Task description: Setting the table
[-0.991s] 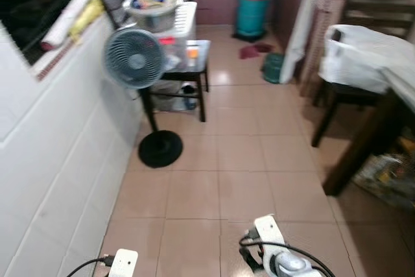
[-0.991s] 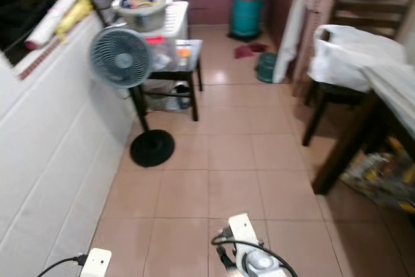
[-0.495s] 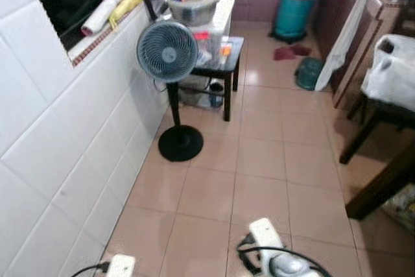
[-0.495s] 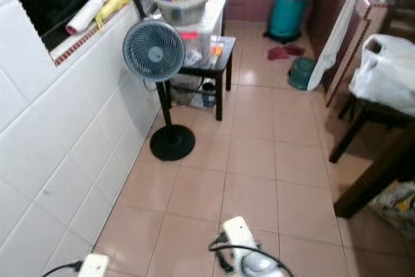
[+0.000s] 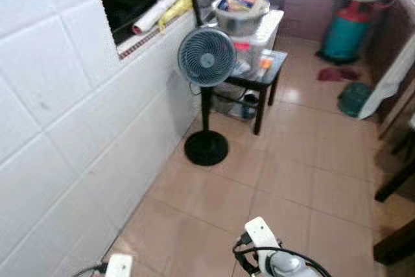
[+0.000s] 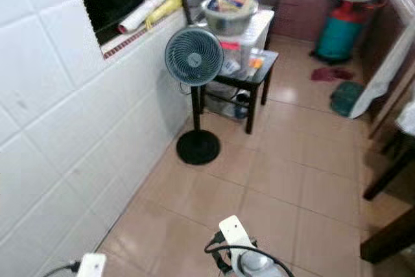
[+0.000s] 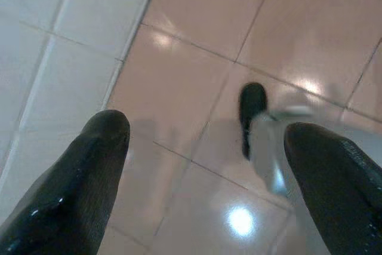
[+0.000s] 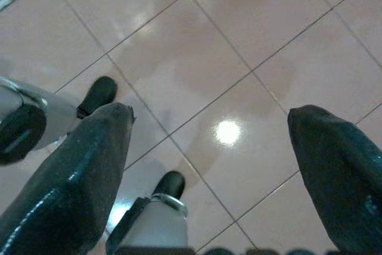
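Of the dark brown wooden dining table (image 6: 389,238) only a small part can be seen: one thick leg, slanted in the picture, standing on the pink floor tiles at the far right edge. It is on the right of the right gripper (image 8: 209,117), well apart from its jaws, which stand wide open above the floor. A round grey metal bowl (image 6: 227,21) with coloured packets inside stands upright on a white box. It is far in front of the open jaws of the left gripper (image 7: 206,132), and nothing touches it.
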Motion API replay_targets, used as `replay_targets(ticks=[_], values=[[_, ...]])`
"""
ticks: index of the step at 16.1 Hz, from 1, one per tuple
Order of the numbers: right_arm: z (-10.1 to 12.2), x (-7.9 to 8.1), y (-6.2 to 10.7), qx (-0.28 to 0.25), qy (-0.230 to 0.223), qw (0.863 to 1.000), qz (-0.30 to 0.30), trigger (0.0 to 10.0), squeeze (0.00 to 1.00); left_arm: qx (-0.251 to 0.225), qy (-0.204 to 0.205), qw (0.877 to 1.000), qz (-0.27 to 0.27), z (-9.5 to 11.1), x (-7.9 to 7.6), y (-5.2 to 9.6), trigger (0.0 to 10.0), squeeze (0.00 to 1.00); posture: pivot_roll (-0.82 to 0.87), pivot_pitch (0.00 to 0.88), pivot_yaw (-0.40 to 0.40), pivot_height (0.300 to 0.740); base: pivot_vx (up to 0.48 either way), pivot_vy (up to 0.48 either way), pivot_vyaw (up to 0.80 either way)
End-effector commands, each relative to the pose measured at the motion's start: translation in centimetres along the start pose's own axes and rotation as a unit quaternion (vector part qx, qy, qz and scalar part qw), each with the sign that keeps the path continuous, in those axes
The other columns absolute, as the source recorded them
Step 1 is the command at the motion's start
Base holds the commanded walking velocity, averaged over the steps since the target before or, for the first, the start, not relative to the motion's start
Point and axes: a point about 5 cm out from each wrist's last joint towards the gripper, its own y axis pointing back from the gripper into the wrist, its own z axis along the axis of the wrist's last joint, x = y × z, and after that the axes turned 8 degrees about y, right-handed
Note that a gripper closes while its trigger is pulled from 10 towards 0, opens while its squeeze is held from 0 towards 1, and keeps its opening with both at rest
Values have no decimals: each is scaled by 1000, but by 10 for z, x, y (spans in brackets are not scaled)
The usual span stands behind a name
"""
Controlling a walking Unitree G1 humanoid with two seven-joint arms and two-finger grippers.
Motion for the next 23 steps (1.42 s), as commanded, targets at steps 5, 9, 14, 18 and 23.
replay_targets(ticks=[5,9,14,18,23], values=[[-6,-2,1,14,-26,999,-14,10000,0,7,-16,1000,9,-1,8,0,10000,0,-43,34,-5,740,0,0,0],[-6,0,0,22,-26,999,-16,10000,0,19,-16,1000,14,-9,13,2,10000,0,-52,34,8,740,0,0,-569],[-8,-3,1,20,-33,999,-19,10000,0,8,-16,1000,-19,-1,7,0,10000,0,-75,47,19,740,0,0,-429],[-14,-1,2,24,-34,999,-17,10000,0,11,-21,999,-30,-2,4,0,10000,0,-84,56,21,740,65,0,0],[-19,-1,3,32,-29,999,-16,10000,0,9,-30,999,-37,0,1,0,10000,0,-87,62,21,740,293,0,-313]])
